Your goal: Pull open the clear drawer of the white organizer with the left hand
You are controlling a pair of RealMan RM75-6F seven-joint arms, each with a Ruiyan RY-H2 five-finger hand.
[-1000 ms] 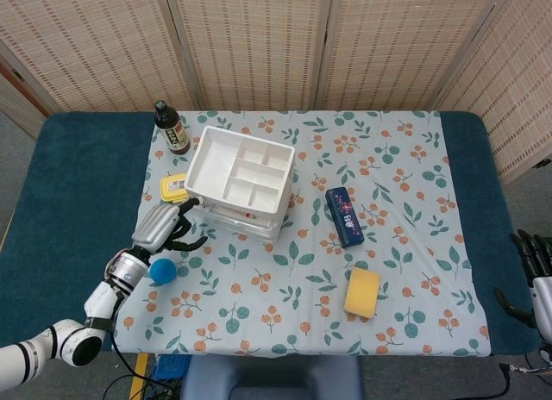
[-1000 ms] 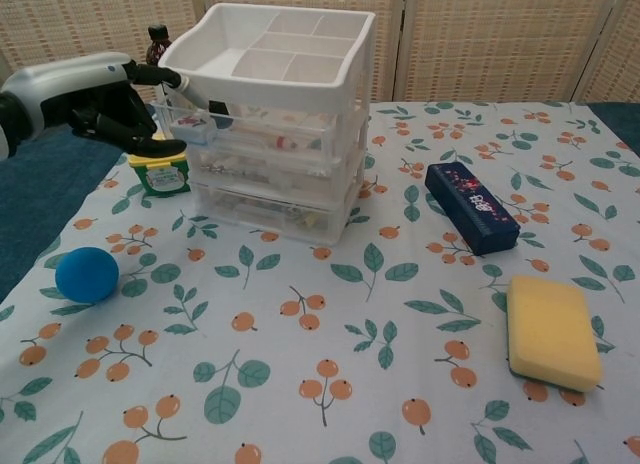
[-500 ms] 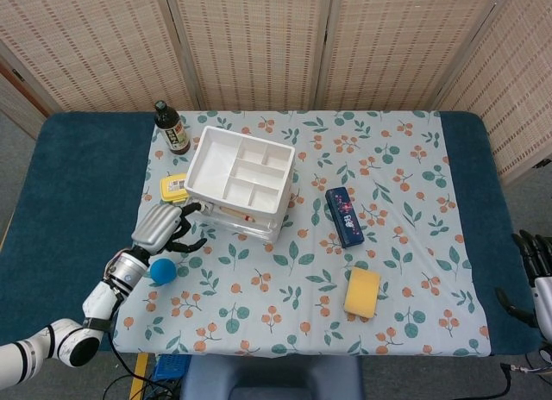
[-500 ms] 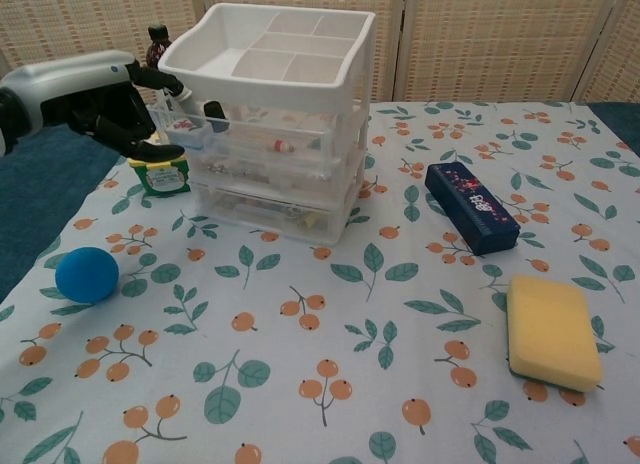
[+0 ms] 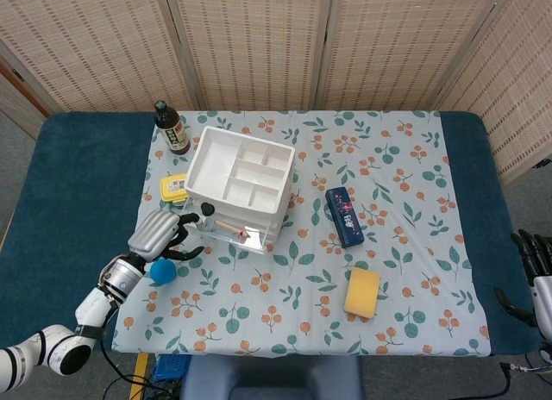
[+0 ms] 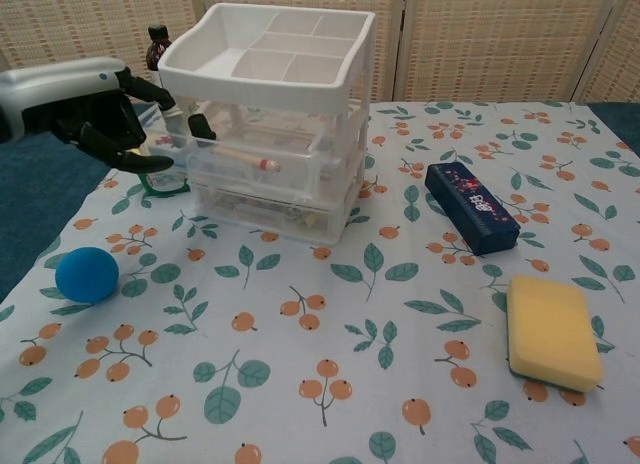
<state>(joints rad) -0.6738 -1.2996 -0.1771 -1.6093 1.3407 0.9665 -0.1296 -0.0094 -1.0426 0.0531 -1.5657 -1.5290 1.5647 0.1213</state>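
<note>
The left hand (image 6: 95, 109) reaches in from the left edge, silver back turned up and dark fingers (image 6: 150, 89) hooked over the left end of the clear drawer (image 6: 255, 154), gripping it. That drawer is the top one of the white organizer (image 5: 239, 183), which stands on the far left part of the cloth (image 5: 405, 184). Half a second ago the drawer sat nearly flush; now it juts out toward the near left, plain from the head view, and the hand has drawn back with it, away from the frame. A thin stick with a red tip lies loose inside the drawer. The right hand (image 5: 535, 275) hangs off the right edge of the table, dark fingers spread apart and holding nothing, just where it was before. The organizer is glossy white plastic with an open divided tray on top and see-through drawers stacked beneath. The cloth is pale fabric printed with orange berries and green leaves over a deep blue table cover. A smooth blue ball (image 6: 87, 274) lies near the left hand on the near side, a yellow-lidded tub (image 5: 174, 187) sits just left of the organizer, and a dark glass bottle (image 5: 172, 128) stands upright beyond it. To the right lie a navy box (image 6: 471, 206) and a soft yellow sponge (image 6: 553, 331), well apart from the organizer.
</note>
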